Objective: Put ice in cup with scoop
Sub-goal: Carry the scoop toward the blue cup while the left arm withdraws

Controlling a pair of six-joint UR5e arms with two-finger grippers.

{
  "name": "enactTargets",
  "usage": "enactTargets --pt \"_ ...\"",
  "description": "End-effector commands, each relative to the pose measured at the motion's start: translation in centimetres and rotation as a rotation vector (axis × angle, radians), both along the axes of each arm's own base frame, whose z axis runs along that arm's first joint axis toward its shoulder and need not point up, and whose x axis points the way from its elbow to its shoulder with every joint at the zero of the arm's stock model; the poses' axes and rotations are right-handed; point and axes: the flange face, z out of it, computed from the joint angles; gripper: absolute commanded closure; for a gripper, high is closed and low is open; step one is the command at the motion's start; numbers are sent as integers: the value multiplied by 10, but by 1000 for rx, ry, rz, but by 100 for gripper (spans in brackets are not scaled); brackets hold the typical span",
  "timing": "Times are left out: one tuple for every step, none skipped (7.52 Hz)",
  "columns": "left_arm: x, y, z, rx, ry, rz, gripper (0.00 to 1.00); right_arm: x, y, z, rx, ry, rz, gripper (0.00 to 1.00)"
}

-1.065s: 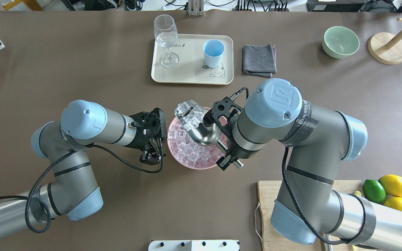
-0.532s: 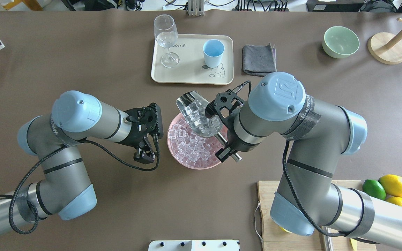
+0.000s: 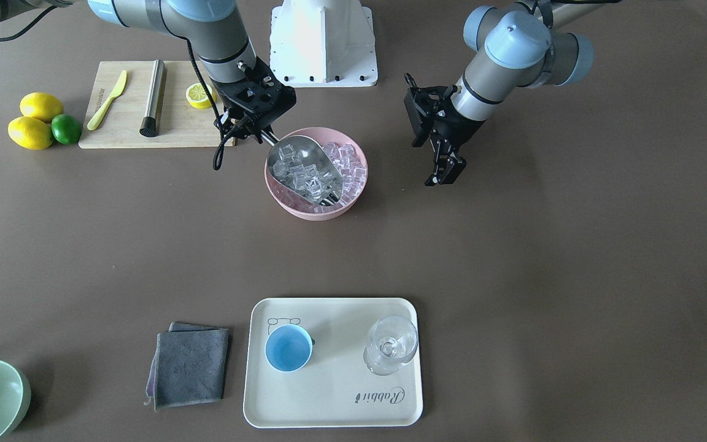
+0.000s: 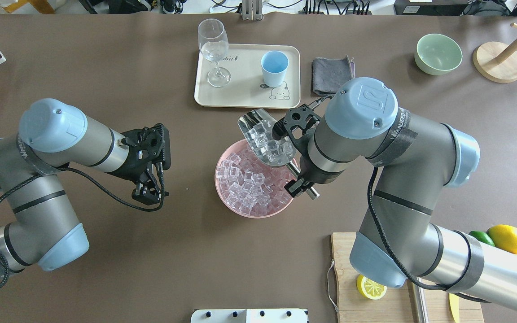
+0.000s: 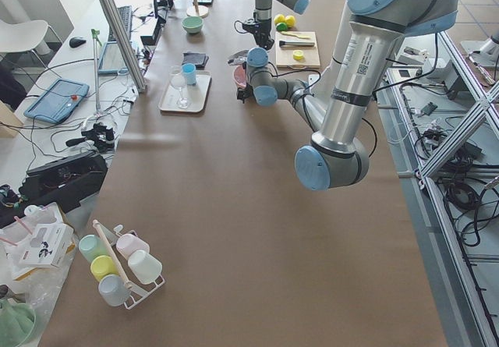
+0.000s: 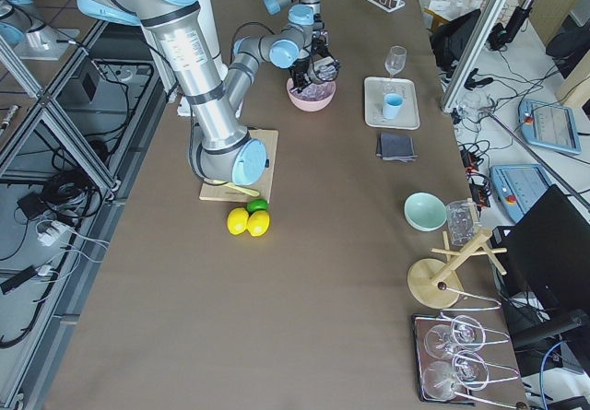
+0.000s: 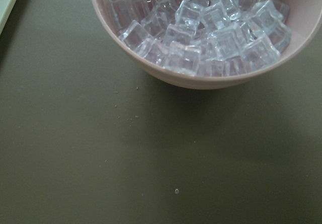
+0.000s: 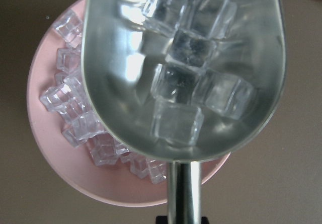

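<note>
While the right gripper (image 4: pixel 298 183) is pinching the one shiny steel scoop (image 4: pixel 253 121) by its handle, the rounded trough is carrying roughly seven glassy cubes of ice (image 8: pixel 188 48) over the round pink bowl (image 4: pixel 253 215), where many more are lying. The left gripper (image 4: pixel 149 194) is hanging spread, empty. The single smooth light-blue cup (image 4: pixel 274 67) is standing on the cream tray (image 4: pixel 245 94).

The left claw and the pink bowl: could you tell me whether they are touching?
Apart. The overhead view shows bare table between the left claw and the pink bowl.
</note>
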Motion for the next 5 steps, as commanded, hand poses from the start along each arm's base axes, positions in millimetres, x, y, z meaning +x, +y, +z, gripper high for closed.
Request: enactTargets --pt "-64 -19 43 -73 -23 -13 2 22 -42 9 -146 23 -10 100" --pt "-101 -28 52 -84 -20 -20 2 24 -67 7 -205 41 -4 100" --pt "-148 -50 77 -97 -60 0 2 23 -98 11 -269 81 2 100" --pt "-197 -69 95 -115 -92 -15 2 27 -123 13 -306 103 9 100" --pt "-237 -73 116 -116 -114 -28 2 25 -143 10 -332 128 23 100"
